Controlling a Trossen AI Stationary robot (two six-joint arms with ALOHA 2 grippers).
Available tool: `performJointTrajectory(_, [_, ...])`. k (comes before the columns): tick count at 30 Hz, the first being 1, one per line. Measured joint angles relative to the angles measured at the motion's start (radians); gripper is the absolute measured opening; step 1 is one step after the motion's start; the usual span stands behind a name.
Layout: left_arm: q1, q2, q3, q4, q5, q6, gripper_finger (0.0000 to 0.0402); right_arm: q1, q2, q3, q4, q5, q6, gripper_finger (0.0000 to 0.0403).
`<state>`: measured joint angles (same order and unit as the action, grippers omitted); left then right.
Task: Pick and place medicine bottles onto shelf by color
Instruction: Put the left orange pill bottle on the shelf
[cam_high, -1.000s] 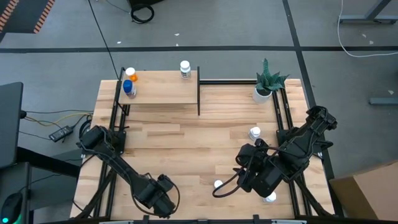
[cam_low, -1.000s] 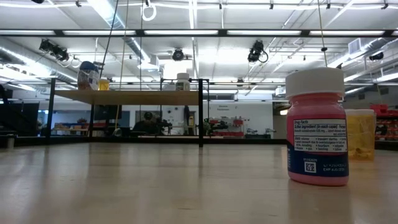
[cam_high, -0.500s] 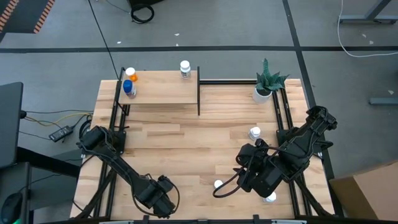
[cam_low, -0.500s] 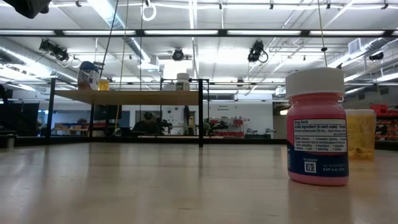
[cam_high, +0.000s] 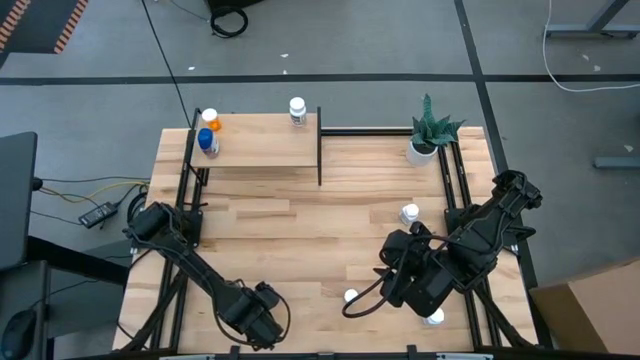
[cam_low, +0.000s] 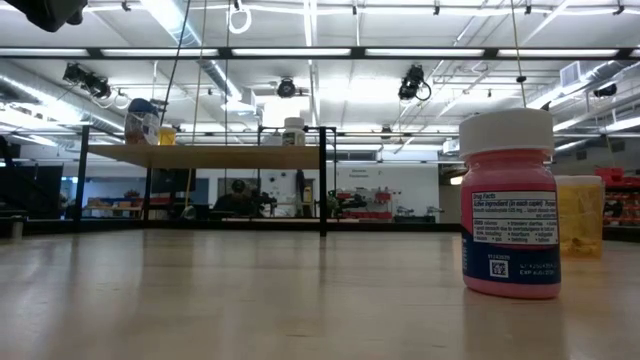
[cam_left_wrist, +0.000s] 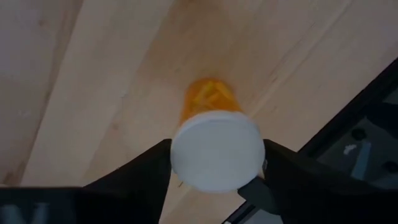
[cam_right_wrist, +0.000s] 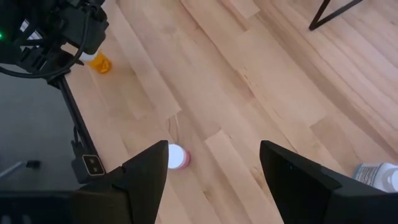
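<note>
Pale planked tabletop (cam_high: 300, 240), left gripper (cam_left_wrist: 214, 168) fingers seemingly clasping round orange bottle (cam_left_wrist: 211, 102), right gripper (cam_right_wrist: 211, 165) spread empty.

The middle of the bench (cam_high: 300, 240) is bare wood, so a gripper could pass freely there. On the shelf (cam_high: 260, 145) the wide middle part is free between two bottles (cam_high: 208, 132) at one end and a white bottle (cam_high: 297, 111) near the black post (cam_high: 319, 148). A potted plant (cam_high: 428, 135) blocks the far right corner.

Potted spiky plant (cam_high: 430, 131) on tabletop (cam_high: 300, 230)
</note>
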<state>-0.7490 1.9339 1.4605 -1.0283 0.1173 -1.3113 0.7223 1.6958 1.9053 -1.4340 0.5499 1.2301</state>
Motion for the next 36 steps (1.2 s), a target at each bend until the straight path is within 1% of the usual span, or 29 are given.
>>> performJointTrajectory(3, [0.0,0.0,0.0,0.0,0.0,0.0,0.0228,0.0,0.0,0.0,0.0,0.0,0.0,0.0261])
performJointTrajectory(6, [0.0,-0.001,0.0,0.0,0.0,-0.001,0.022,0.0,0.0,0.0,0.0,0.0,0.0,0.0261])
performJointTrajectory(9, [0.004,-0.001,0.0,0.0,0.007,0.002,0.0223,0.0,0.0,0.0,0.0,0.0,0.0,0.0261])
performJointTrajectory(14, [0.039,-0.013,0.0,-0.007,0.045,0.069,0.0241,0.0,0.0,0.0,0.0,0.012,-0.003,0.0261])
performJointTrajectory(18, [0.091,-0.052,0.0,-0.021,0.045,0.118,0.0234,0.0,0.0,0.0,0.0,0.018,-0.002,0.0261])
performJointTrajectory(22, [0.158,-0.11,0.0,-0.065,0.044,0.175,0.0222,0.0,0.0,0.0,0.0,0.019,0.0,0.0261])
performJointTrajectory(26, [0.239,-0.187,0.0,-0.151,0.042,0.253,0.0223,0.0,0.0,0.0,0.0,0.029,0.003,0.0261])
performJointTrajectory(31, [0.376,-0.294,0.0,-0.264,0.036,0.352,0.0236,0.0,0.0,0.0,-0.001,0.062,0.034,0.0261])
performJointTrajectory(36, [0.534,-0.4,0.0,-0.306,0.022,0.456,0.0228,0.0,0.0,0.0,0.0,0.099,0.067,0.0261])
